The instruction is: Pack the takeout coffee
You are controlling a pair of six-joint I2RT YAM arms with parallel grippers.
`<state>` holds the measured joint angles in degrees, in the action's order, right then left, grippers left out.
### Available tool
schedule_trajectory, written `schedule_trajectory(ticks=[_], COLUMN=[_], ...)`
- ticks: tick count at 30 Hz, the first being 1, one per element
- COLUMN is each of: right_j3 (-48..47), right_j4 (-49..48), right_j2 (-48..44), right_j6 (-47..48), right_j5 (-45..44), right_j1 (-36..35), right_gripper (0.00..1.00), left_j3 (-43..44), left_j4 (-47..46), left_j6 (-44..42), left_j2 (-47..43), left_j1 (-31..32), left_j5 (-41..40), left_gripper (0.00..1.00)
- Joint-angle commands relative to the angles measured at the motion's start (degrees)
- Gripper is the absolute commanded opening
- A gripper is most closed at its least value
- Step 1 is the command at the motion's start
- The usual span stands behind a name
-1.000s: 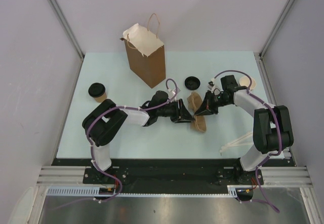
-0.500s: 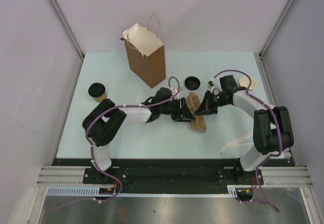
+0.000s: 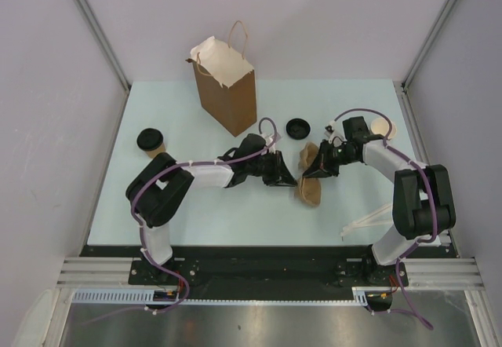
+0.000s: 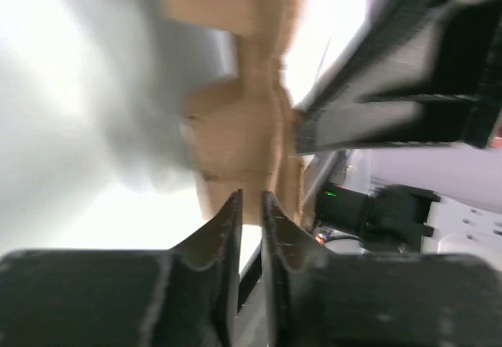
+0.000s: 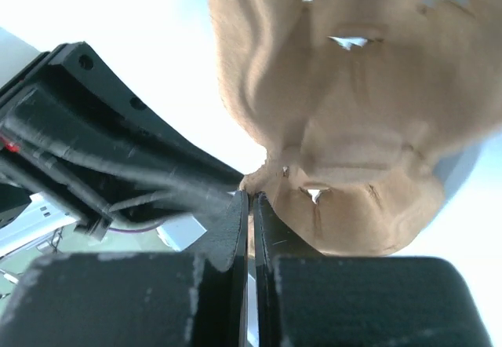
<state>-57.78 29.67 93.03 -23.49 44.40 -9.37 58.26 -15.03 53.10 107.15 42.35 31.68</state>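
The right fingers (image 5: 239,213) pinch the tray (image 3: 308,192) rim; the left fingers (image 4: 229,213) nearly meet at its other side, grip unclear. The lidded cup (image 3: 150,141) stands well left, nearer the left arm.
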Motion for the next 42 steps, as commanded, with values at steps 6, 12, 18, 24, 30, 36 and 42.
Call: schedule_trajectory(ticks=[6, 12, 18, 24, 30, 36, 42], right_j3=[0.03, 0.03, 0.03, 0.03, 0.03, 0.12, 0.03], right_j4=[2.49, 4.08, 3.91, 3.73, 3.46, 3.02, 2.94], right_j2=[-5.05, -6.20, -6.02, -6.37, -6.37, -6.55, -6.81], right_j6=[-0.51, 1.25, 2.13, 1.95, 1.60, 0.81, 0.11], right_j5=[6.92, 5.09, 3.59, 2.88, 2.88, 3.85, 5.51], right_j1=[0.93, 1.89, 1.02, -0.04, -0.57, -0.65, -0.57], right_gripper=[0.00, 0.00, 0.00, 0.00, 0.00, 0.00, 0.00], left_j3=[-1.31, -4.90, -5.00, -0.96, 1.59, 0.98, 1.06], left_j4=[10.63, 0.89, -2.81, -2.20, -1.23, 0.61, 1.93], left_j6=[-5.38, -4.50, -3.01, -3.09, -3.88, -4.67, -4.67], left_j2=[1.39, -3.43, -9.68, -9.25, -7.84, -7.05, -5.55], left_j1=[-1.21, -4.29, -4.29, -2.18, 0.10, 1.86, 2.12], left_j5=[-8.21, 0.03, 4.35, 4.53, 4.71, 3.21, 1.98], left_gripper=[0.12, 0.23, 0.38, 0.44, 0.43, 0.41, 0.38])
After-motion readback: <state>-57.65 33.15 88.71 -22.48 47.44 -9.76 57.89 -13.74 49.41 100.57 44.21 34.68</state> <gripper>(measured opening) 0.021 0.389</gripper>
